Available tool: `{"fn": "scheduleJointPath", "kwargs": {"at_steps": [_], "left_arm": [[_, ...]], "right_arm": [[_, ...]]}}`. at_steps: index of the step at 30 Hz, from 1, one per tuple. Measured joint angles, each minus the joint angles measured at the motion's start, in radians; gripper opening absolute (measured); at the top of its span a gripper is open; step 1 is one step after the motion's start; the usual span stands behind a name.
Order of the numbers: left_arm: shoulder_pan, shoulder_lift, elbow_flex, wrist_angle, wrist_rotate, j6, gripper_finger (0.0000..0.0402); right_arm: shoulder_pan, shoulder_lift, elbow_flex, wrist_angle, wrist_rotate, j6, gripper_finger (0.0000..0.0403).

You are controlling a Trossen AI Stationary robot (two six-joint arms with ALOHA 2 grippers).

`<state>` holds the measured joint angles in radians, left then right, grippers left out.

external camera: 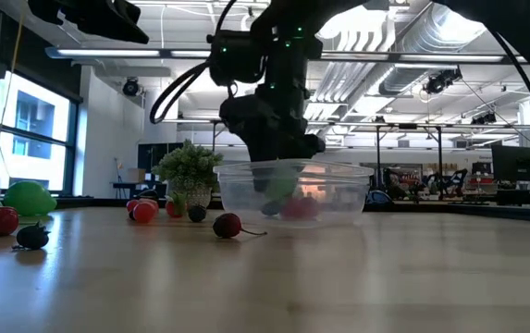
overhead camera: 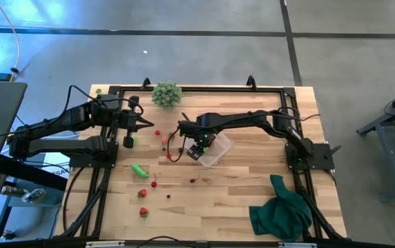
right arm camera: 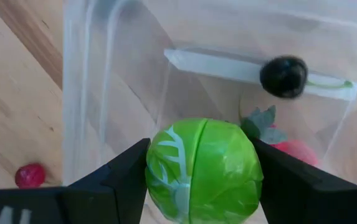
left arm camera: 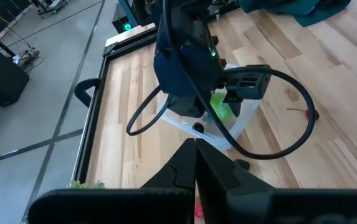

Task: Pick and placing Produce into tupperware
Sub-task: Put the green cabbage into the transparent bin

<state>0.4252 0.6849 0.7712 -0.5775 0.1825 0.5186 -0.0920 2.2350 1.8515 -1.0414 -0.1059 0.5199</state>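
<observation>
Already the tupperware [right arm camera: 103, 93] holds what looks like a strawberry [right arm camera: 293, 149] and a dark berry [right arm camera: 283, 76], the right gripper [right arm camera: 203, 180] clasps a green sprout [right arm camera: 203, 171] over it, and red pieces [overhead camera: 143, 193] remain on the table [overhead camera: 238, 186].

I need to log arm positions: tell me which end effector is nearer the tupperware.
Right. The right end effector hangs directly over the tupperware, holding a green sprout above it. The left end effector waits shut, well off toward the left arm's side.

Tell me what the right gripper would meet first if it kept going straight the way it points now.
Holding a green round sprout, the right gripper points down into the clear tupperware. Its floor probably comes first, near the strawberry and dark berry, though depth is unclear.
</observation>
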Motion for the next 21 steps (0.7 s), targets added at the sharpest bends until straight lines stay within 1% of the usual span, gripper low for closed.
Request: {"fn": "scheduleJointPath", "kwargs": {"at_steps": [5,10,21], "left_arm": [[0.0,0.0,0.0,0.0,0.0,0.0,0.0001],[0.0,0.0,0.0,0.0,0.0,0.0,0.0001],[0.0,0.0,0.0,0.0,0.0,0.0,0.0001]], "right_arm": [[-0.006,0.003,-0.002,0.005,-0.011,-0.005,0.0229],[-0.006,0.004,-0.002,0.005,0.026,-0.005,0.0229],[-0.006,0.004,-0.002,0.007,0.027,0.021,0.0229]]}}
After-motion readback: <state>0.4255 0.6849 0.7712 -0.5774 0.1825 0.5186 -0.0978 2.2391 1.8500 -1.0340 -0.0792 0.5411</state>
